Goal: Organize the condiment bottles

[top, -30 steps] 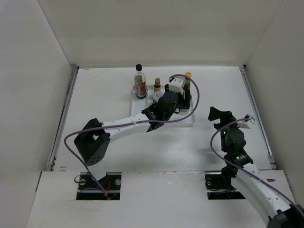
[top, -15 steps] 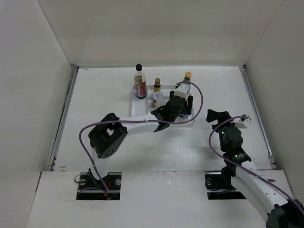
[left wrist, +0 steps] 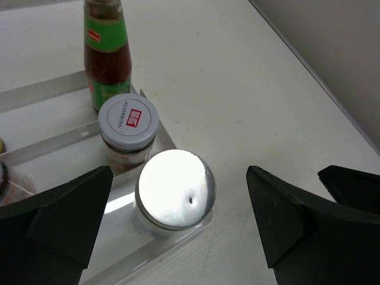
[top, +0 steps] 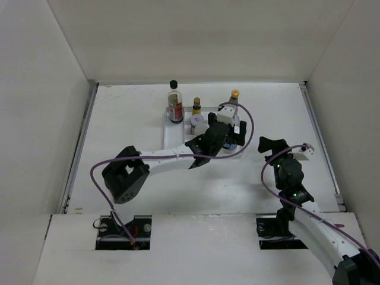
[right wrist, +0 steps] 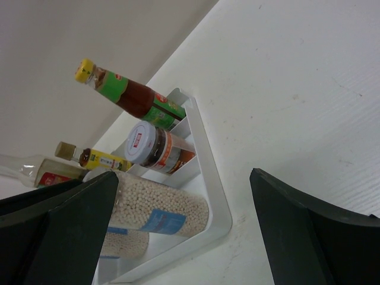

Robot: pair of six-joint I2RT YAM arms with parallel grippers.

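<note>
My left gripper (top: 231, 136) hangs open over the front right corner of the white tray (top: 177, 141). In the left wrist view a silver-lidded shaker (left wrist: 174, 189) stands in that corner between and below the spread fingers (left wrist: 65, 217), touching neither. Behind it stand a white-lidded jar (left wrist: 127, 122) and the red sauce bottle (left wrist: 107, 53). A tall clear bottle (top: 174, 101), a small yellow bottle (top: 196, 107) and the yellow-capped sauce bottle (top: 234, 98) line the tray's back. My right gripper (top: 290, 147) is open, empty and right of the tray.
The right wrist view looks at the tray's corner rim (right wrist: 217, 199) from the side, with the bead-filled shaker (right wrist: 160, 208), a second one behind it (right wrist: 116, 244) and the jar (right wrist: 155, 148). White walls enclose the table on three sides.
My left gripper carried the shaker to the tray's front right corner, then opened and let it go. The left elbow swung. The right arm hardly moved.
</note>
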